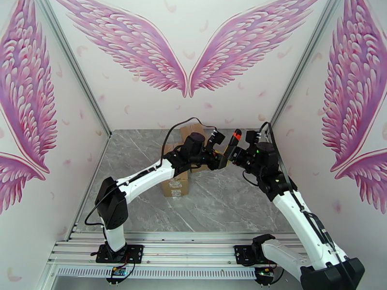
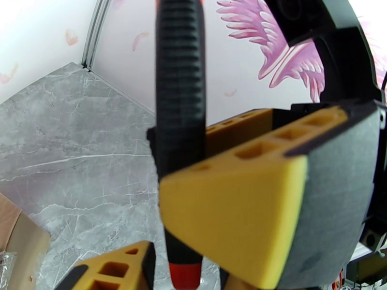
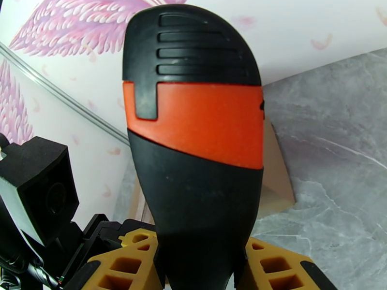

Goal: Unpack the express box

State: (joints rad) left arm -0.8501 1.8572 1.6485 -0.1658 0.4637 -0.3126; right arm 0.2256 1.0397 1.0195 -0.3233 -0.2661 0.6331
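Observation:
The brown cardboard express box (image 1: 176, 185) sits on the grey table under my left arm; a corner of it shows in the left wrist view (image 2: 22, 242) and behind the tool in the right wrist view (image 3: 276, 182). A black-and-orange cutter (image 1: 234, 143) is held upright above the table, its ribbed handle (image 2: 180, 93) running top to bottom. My right gripper (image 1: 238, 158) is shut on the cutter (image 3: 193, 155), which rises from between its yellow fingers (image 3: 275, 267). My left gripper (image 2: 186, 279) is open, its fingers (image 2: 121, 267) straddling the cutter's lower orange end with small gaps.
The marble-patterned table (image 1: 227, 199) is walled on three sides by white panels with pink wings. The two wrists meet close together at the back middle, right of the box. A black cable (image 1: 176, 125) loops over the left arm.

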